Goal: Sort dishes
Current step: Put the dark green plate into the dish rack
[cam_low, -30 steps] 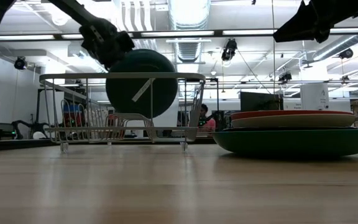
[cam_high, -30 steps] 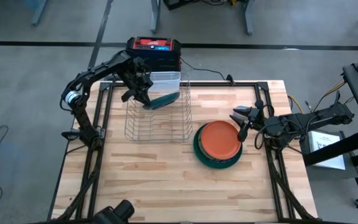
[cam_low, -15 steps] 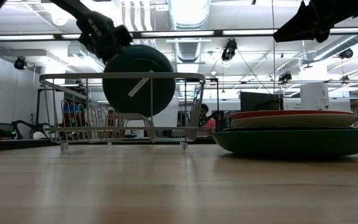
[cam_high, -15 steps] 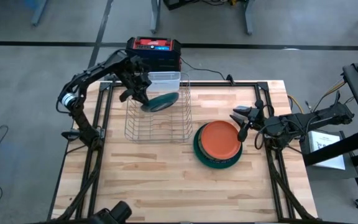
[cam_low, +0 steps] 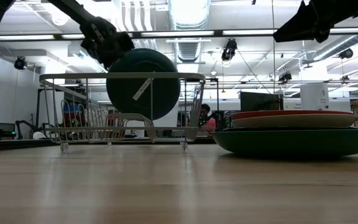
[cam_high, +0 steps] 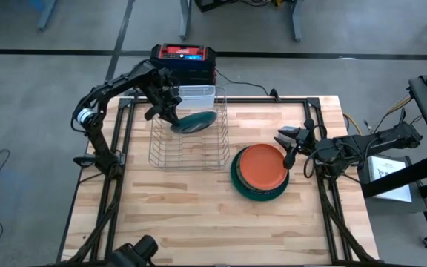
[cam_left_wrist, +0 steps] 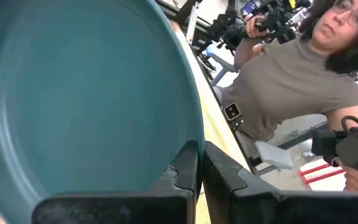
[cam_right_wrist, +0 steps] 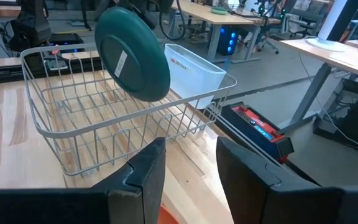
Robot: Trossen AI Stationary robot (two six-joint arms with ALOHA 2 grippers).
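Wire rack; seemingly glossy teal plate

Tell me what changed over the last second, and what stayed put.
The left gripper, shut on the teal plate, swung it slightly toward the rack's left side and back; it hangs on edge over the rack, about where it started. The right gripper stayed open beside the stack: orange plate on the dark green plate.

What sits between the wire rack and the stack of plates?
Nothing: in the high view, bare table separates the rack from the stack, which lie close together.
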